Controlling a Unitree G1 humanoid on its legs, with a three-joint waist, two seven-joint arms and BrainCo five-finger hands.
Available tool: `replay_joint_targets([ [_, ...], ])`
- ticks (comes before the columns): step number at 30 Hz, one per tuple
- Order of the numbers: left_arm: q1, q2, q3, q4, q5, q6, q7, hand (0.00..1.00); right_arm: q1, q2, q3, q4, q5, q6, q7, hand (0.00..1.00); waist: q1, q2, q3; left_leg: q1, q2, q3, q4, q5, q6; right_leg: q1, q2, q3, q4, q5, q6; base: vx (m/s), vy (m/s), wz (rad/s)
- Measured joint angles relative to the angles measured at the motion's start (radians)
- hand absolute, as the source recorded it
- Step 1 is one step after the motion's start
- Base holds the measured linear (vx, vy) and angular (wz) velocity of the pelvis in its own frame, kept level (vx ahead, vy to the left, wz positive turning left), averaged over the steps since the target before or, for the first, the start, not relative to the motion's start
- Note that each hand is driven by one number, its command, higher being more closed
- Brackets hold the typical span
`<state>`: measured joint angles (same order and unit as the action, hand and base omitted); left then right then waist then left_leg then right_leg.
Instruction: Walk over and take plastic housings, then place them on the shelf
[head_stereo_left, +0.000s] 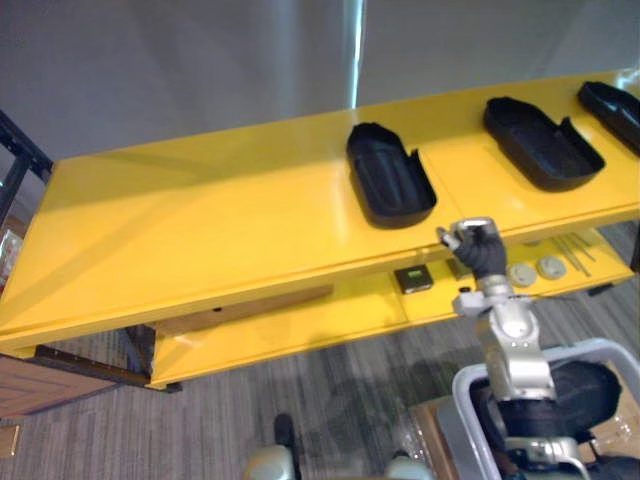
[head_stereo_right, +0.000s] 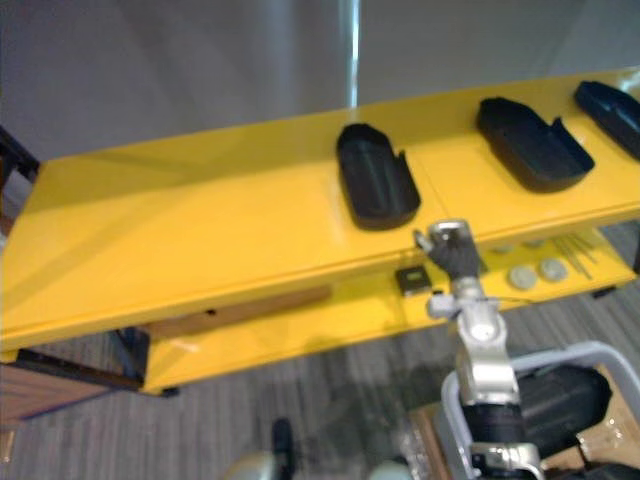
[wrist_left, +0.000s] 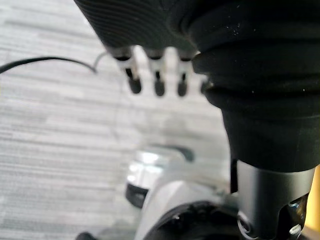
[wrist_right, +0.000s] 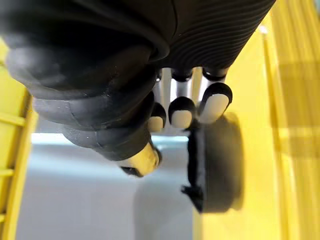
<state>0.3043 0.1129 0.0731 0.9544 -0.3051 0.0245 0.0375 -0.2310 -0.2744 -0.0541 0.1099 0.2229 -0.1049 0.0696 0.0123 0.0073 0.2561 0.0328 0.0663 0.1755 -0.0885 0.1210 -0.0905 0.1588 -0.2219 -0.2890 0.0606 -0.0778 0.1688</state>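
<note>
Right hand (head_stereo_left: 478, 250): fingers (wrist_right: 181, 112) loosely bent, side by side, thumb (wrist_right: 142, 160) apart from them, nothing held. It is raised at the front edge of the shelf (head_stereo_left: 200, 230), just short of the nearest housing (head_stereo_left: 390, 178) and not touching it; in the right wrist view this housing lies on the yellow top just past the fingertips

Left hand (wrist_left: 150, 30): fingers (wrist_left: 159, 82) straight and close together, hanging empty above the carpet (wrist_left: 50, 150)

Housings, black plastic, three: all lie open side up on the top board of the shelf. Nearest as above; second housing (head_stereo_left: 542, 142) further to the right; third housing (head_stereo_left: 612, 110) at the right edge of the eye views, partly cut off

Lower board (head_stereo_left: 300, 325) of shelf: small black box (head_stereo_left: 412, 278), two pale discs (head_stereo_left: 535, 270), thin rods (head_stereo_left: 575, 250)

Floor, lower right: grey bin (head_stereo_left: 600, 348) with dark contents that cannot be made out
</note>
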Motion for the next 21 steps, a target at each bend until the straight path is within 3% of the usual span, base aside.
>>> replay_joint_targets([
  [13,0.000,-0.001,-0.007,0.010,0.000,0.002,-0.002,0.00,-0.105,0.006,0.041,0.204,0.019,0.011,0.016,1.00,0.003,0.028,-0.017,0.002,-0.001,-0.008,0.000,0.001,0.001,0.006,-0.001,-0.009,0.002,0.000,0.000,0.00,0.000,0.01],
  [21,0.000,-0.001,-0.005,0.008,0.000,0.002,-0.003,0.00,-0.193,0.006,0.042,0.305,0.019,0.023,0.015,1.00,0.015,0.030,-0.018,0.005,-0.008,-0.027,0.000,0.001,0.001,0.029,-0.004,-0.035,-0.007,0.000,0.000,0.00,-0.002,0.07],
])
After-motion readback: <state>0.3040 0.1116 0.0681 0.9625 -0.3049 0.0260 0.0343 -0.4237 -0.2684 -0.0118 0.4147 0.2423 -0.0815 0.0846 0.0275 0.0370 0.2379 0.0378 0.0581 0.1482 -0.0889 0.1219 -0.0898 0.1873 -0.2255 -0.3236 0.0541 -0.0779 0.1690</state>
